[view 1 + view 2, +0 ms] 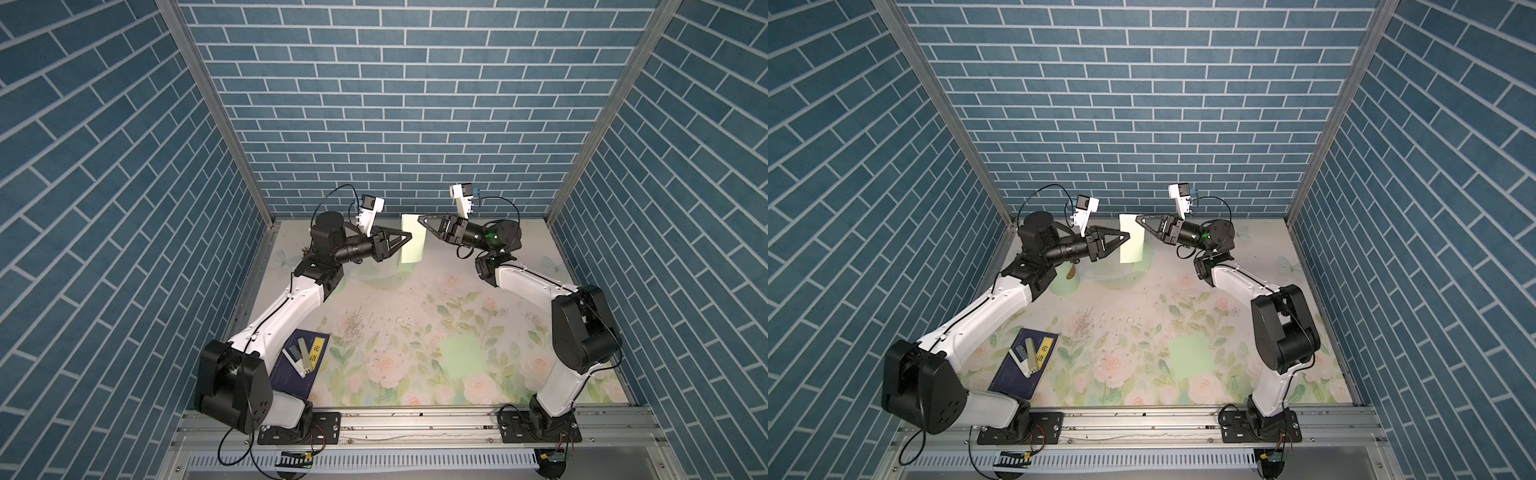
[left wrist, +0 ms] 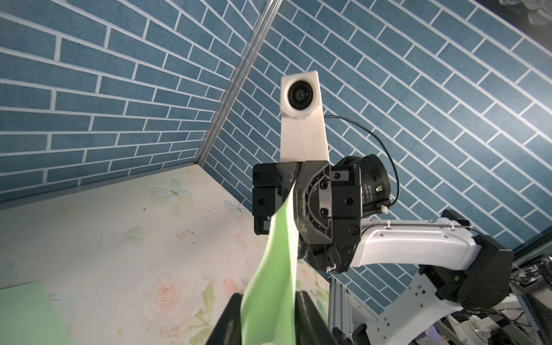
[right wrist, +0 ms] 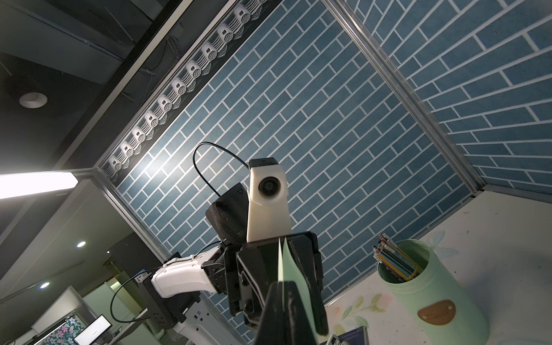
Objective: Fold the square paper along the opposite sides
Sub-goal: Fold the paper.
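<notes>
Nearest the top camera we see the aluminium rail (image 1: pixel 415 424) carrying both arm bases, and just beyond it the floral table mat (image 1: pixel 415 332). Taking the mat as our landmark: a dark blue book (image 1: pixel 291 370) lies at its near left corner with small white and grey pieces (image 1: pixel 300 355) resting on it, and a second light green sheet (image 1: pixel 463 357) lies flat on its near right part.

The folded green paper (image 1: pixel 412 239) is lifted clear of the mat, above its far edge, and stands roughly upright between the two arms. Our right gripper (image 1: pixel 420 220) is pinched fully closed on the paper's upper corner. Our left gripper (image 1: pixel 409 237) meets the opposite side lower down; in the left wrist view the paper (image 2: pixel 276 268) passes between its fingers (image 2: pixel 307 316), which stand narrowly apart around the sheet, though we cannot tell whether they press it.

In the right wrist view a pale green cup (image 3: pixel 433 295) of coloured pencils (image 3: pixel 394 257) stands on the mat's far side.
</notes>
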You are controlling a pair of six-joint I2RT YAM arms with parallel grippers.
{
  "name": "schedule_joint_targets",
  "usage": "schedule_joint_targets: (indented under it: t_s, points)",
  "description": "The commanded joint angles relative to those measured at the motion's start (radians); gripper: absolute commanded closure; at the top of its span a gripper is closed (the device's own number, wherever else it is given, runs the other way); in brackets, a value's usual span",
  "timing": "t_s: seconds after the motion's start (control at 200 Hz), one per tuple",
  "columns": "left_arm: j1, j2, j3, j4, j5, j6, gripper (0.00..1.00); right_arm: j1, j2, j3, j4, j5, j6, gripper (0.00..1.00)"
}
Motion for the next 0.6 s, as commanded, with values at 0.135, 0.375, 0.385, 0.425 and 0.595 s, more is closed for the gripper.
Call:
schedule_joint_targets:
  t_s: [0.135, 0.375, 0.385, 0.425, 0.595]
  points:
    - [-0.004, 0.008, 0.015, 0.035, 0.015, 0.011, 1.00, 0.002, 0.008, 0.011, 0.044, 0.003, 0.015, 1.00]
    - [-0.003, 0.006, 0.037, -0.159, -0.001, 0.071, 1.00, -0.010, -0.004, -0.009, 0.053, -0.018, -0.001, 0.60]
    - [-0.003, 0.009, 0.040, -0.179, -0.004, 0.080, 1.00, -0.011, -0.009, -0.016, 0.053, -0.020, -0.006, 0.57]
    - [-0.003, 0.019, 0.052, -0.278, -0.017, 0.119, 1.00, -0.019, -0.034, -0.055, 0.048, -0.020, -0.034, 0.51]
    - [-0.005, 0.126, 0.021, -0.645, -0.150, 0.269, 1.00, -0.011, -0.291, -0.324, -0.437, 0.165, -0.584, 0.52]
